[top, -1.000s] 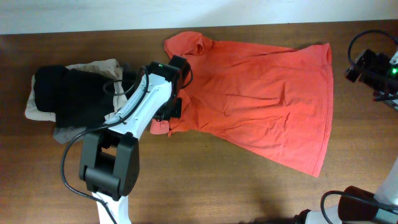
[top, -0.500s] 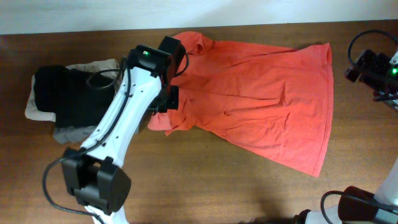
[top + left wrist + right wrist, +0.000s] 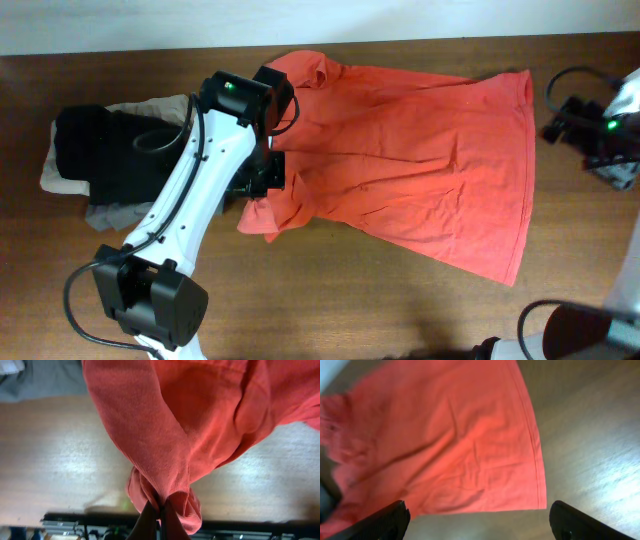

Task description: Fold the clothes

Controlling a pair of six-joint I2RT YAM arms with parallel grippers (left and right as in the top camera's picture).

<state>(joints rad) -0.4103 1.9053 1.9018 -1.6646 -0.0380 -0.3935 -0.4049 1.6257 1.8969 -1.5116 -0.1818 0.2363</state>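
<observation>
Evidently no fold was made yet: the T-shirt [image 3: 420,150] lay spread at centre, the left gripper [image 3: 159,510] pinching its lower-left corner, the right gripper [image 3: 477,519] wide and empty.

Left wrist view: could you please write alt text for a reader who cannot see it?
The left tool is shut on a bunched fold of the red-orange T-shirt over the wooden table. A grey garment shows in the top left corner.

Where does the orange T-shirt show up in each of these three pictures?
Overhead: T-shirt spread across the centre and right.
Left wrist: fills the top, pinched by the left pincer below.
Right wrist: covers the upper left and middle.
Shared landmark: the wooden table.
</observation>
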